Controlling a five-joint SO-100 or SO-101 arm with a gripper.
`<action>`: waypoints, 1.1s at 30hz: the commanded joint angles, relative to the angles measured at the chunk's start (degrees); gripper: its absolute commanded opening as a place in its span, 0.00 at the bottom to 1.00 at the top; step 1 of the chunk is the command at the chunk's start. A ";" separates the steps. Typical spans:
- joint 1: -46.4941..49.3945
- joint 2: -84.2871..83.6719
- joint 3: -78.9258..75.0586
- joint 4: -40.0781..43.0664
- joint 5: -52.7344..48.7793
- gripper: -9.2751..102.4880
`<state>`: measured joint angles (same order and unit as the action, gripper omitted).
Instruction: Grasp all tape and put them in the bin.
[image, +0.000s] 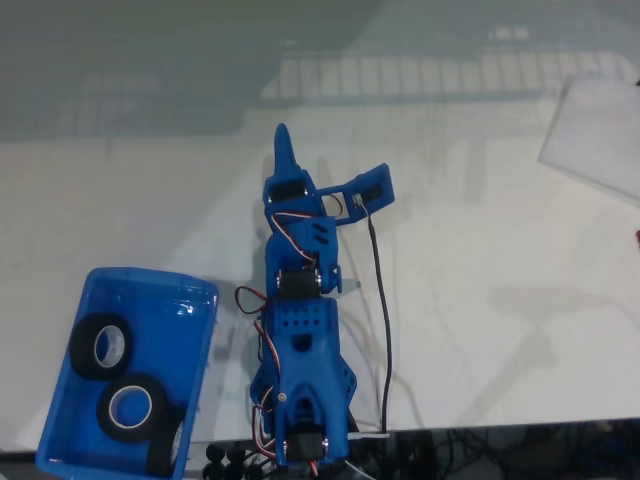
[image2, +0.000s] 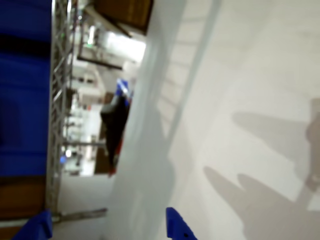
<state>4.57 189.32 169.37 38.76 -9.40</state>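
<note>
In the fixed view, the bin (image: 195, 300) is seen at the lower left of the white worktop (image: 480, 250), and it serves as the landmark here. Three tape rolls are seen inside it. The first tape roll (image: 84, 345) lies toward the bin's left wall, nearest its upper end, with its whitish core facing up. The second tape roll (image: 131, 402) lies just below and to the right of the first, near the bin's middle, touching or nearly touching it. The third tape roll (image: 164, 447) stands on edge against the bin's lower right wall, partly hidden behind the second roll.

The blue arm (image: 300, 340) is seen just to the right of the bin, stretched upward across the worktop away from the lower edge. The tool (image: 320, 175) is seen above and to the right of the bin, well apart from it. One finger (image: 285, 150) points up, and the other part is splayed off to the right; the tool is spread wide and nothing is held in it. A black cable (image: 380, 300) runs along the arm's right side.

In the wrist view, two blue fingertips (image2: 177, 227) are seen at the lower edge, well apart from each other, with bare worktop (image2: 250, 75) and shadows between and beyond them. The background at the left is blurred.
</note>
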 joint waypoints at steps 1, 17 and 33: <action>1.76 1.05 0.70 0.18 -1.41 0.36; 4.31 1.14 8.17 0.97 -3.16 0.36; 3.96 1.14 8.26 5.71 -1.76 0.08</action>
<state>8.44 189.58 175.61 44.30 -11.43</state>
